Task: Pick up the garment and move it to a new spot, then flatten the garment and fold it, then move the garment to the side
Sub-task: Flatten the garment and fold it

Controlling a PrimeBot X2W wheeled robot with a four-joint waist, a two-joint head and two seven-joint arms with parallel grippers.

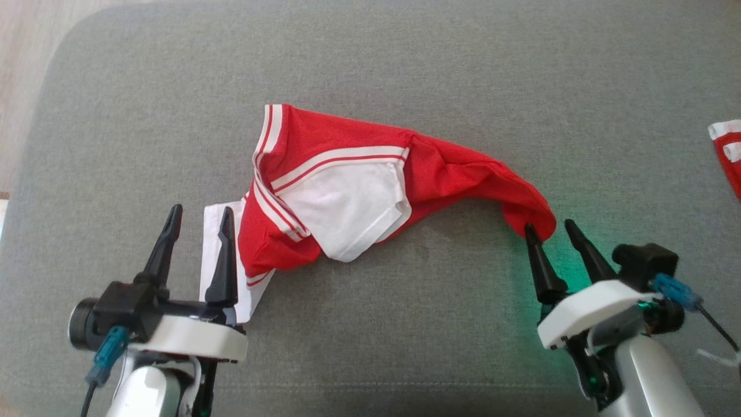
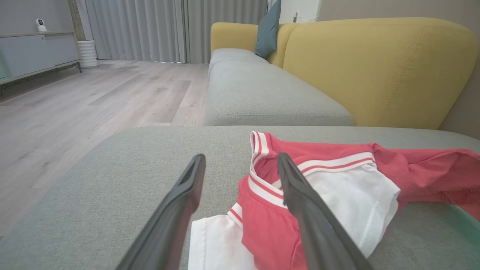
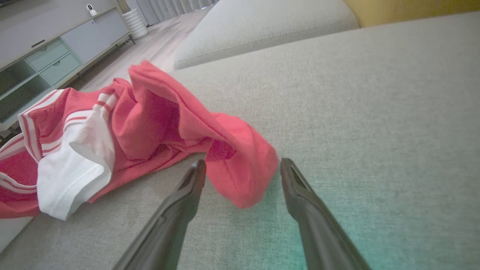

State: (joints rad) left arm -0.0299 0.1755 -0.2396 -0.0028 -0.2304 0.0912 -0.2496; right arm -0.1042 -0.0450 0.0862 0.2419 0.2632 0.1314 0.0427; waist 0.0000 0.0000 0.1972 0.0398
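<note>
My left claw [image 1: 201,209] and right claw [image 1: 549,225] both stand spread, pinching nothing. The garment [image 1: 440,168] lies crumpled in the middle of the grey cushion [image 1: 405,347]. Its white flap runs beneath my left claw's inner finger, and its red end sits between my right claw's tips. Bare cushion lies all round it, and the rounded left edge meets wood floor [image 1: 23,69]. A red-and-white piece [image 1: 728,152] is cut off at the right. Folds hide the garment's shape.
</note>
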